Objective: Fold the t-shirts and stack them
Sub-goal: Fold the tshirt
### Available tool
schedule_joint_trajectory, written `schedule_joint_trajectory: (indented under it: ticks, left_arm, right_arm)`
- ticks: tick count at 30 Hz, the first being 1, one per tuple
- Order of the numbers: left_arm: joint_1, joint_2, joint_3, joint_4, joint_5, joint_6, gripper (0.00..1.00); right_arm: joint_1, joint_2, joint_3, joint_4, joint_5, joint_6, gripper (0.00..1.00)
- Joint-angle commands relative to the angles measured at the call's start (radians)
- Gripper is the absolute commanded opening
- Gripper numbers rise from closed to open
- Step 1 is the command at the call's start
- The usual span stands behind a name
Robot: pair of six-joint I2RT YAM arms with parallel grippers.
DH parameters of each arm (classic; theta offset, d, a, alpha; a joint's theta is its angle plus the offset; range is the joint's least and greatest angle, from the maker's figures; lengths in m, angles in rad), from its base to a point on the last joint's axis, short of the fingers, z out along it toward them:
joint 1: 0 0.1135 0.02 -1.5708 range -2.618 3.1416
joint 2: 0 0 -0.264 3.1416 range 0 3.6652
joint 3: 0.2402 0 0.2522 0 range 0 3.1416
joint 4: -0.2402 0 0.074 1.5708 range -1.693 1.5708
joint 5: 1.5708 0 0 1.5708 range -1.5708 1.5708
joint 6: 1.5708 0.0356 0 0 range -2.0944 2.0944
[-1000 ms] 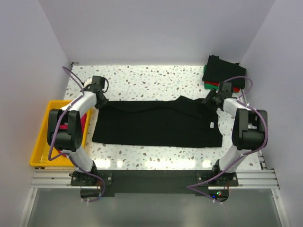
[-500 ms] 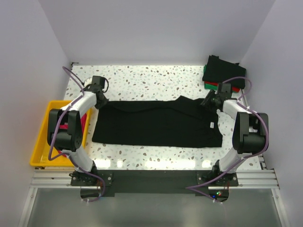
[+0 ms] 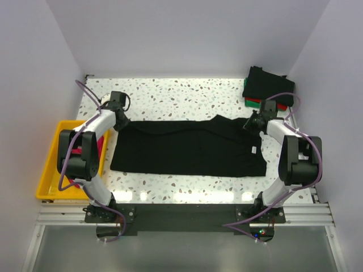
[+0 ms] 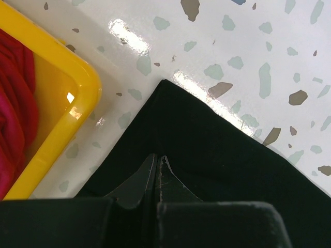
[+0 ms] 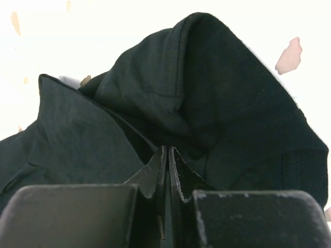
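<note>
A large black t-shirt (image 3: 187, 148) lies flat across the table, folded lengthwise, with its white neck tag (image 3: 253, 149) near the right end. My left gripper (image 3: 121, 118) is shut at the shirt's far left corner, tips down on the black cloth (image 4: 217, 155) in the left wrist view (image 4: 156, 156). My right gripper (image 3: 253, 122) is shut at the far right end, with a bunched sleeve fold (image 5: 207, 77) rising round its tips (image 5: 166, 148). A folded stack (image 3: 267, 86), black on top with red and green edges showing, sits at the back right. Magenta and red shirts (image 4: 15, 103) lie in the tray.
A yellow plastic tray (image 3: 48, 164) sits at the left table edge, close to the left arm, and its rim shows in the left wrist view (image 4: 77, 98). White walls close in the back and both sides. The speckled tabletop (image 3: 181, 93) runs behind the shirt.
My right gripper has shifted slightly toward the near table edge at the sleeve end. The left gripper and the shirt's outline look unchanged.
</note>
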Motion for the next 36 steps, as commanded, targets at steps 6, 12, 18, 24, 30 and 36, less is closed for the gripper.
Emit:
schedule_joint_trajectory:
  ticks: [6,12,18,24,30,36]
  left_arm:
    - [0.009,-0.009,-0.005,0.037,0.001,-0.008,0.00]
    - [0.009,-0.022,-0.005,0.036,-0.003,-0.006,0.00]
    - [0.009,-0.035,-0.005,0.022,-0.017,-0.009,0.00]
    - [0.011,-0.054,-0.003,0.008,-0.023,-0.009,0.00]
    - [0.009,-0.075,-0.012,0.000,-0.026,-0.011,0.00]
    - [0.009,-0.098,-0.022,-0.006,-0.031,-0.009,0.00]
  right_arm:
    - [0.004,-0.062,0.018,-0.019,-0.009,-0.021,0.00]
    - [0.004,-0.111,0.046,-0.062,0.001,-0.031,0.00]
    - [0.004,-0.220,0.075,-0.142,0.024,-0.056,0.00]
    - [0.004,-0.329,0.048,-0.200,0.034,-0.062,0.00]
    - [0.004,-0.432,0.032,-0.252,0.064,-0.067,0.00]
    - [0.004,-0.491,0.037,-0.292,0.075,-0.076,0.00]
